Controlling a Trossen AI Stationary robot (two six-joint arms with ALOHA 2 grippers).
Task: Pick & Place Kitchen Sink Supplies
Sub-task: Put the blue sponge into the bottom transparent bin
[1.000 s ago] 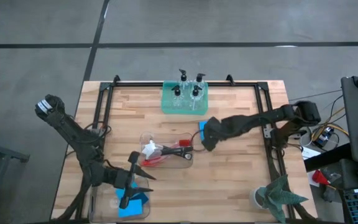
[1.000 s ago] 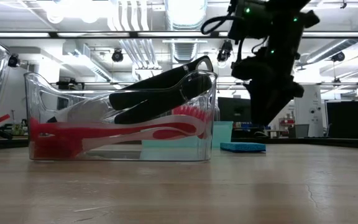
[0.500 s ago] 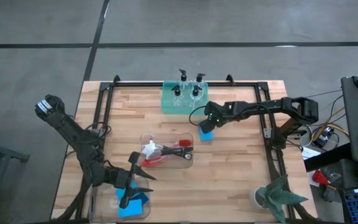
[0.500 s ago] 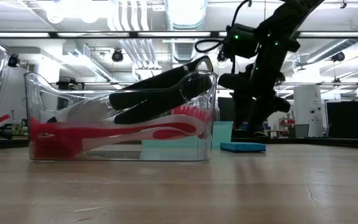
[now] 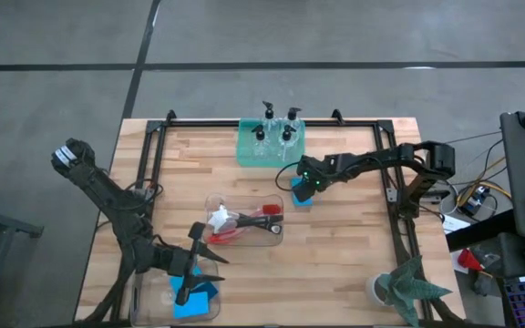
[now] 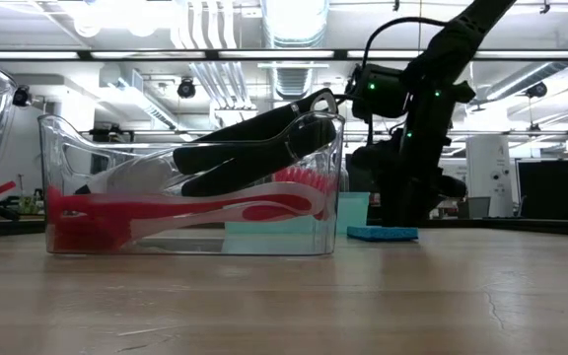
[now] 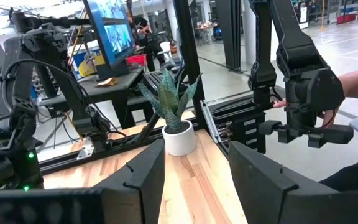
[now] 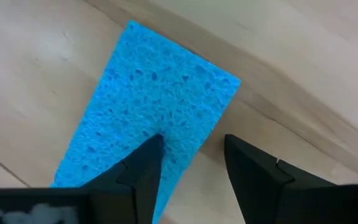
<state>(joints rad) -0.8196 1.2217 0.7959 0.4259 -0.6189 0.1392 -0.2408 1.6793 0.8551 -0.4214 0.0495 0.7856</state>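
A flat blue sponge (image 5: 302,193) lies on the wooden table right of the clear brush bin. My right gripper (image 5: 303,185) stands over it, pointing steeply down, open. In the right wrist view one fingertip (image 8: 143,163) is over the sponge (image 8: 154,106) and the other (image 8: 248,165) over bare wood past its long edge. My left gripper (image 5: 196,273) waits open and level near the front left, above a bin holding blue sponges (image 5: 194,301). Pump bottles (image 5: 276,132) stand in the green tray (image 5: 247,150). Red, black and white-headed brushes (image 5: 240,221) lie in the brush bin (image 6: 190,187). My right gripper comes at the sponge from above, its fingertips astride the sponge's long edge (image 8: 211,127) near one corner. In the low view its tips are level with the sponge's top (image 6: 383,233). Whether they touch it, I cannot tell. The sponge lies flat on the table.
A potted plant (image 5: 406,287) stands at the front right corner. A black frame rail (image 5: 392,196) runs along the table's sides and back. Bare wood lies between the brush bin and the plant. A person's hand (image 7: 353,74) shows beyond the table.
My right gripper has sunk from well above the table to the blue sponge, moving slightly toward the far edge and tipping more steeply down. The sponge has stayed where it was.
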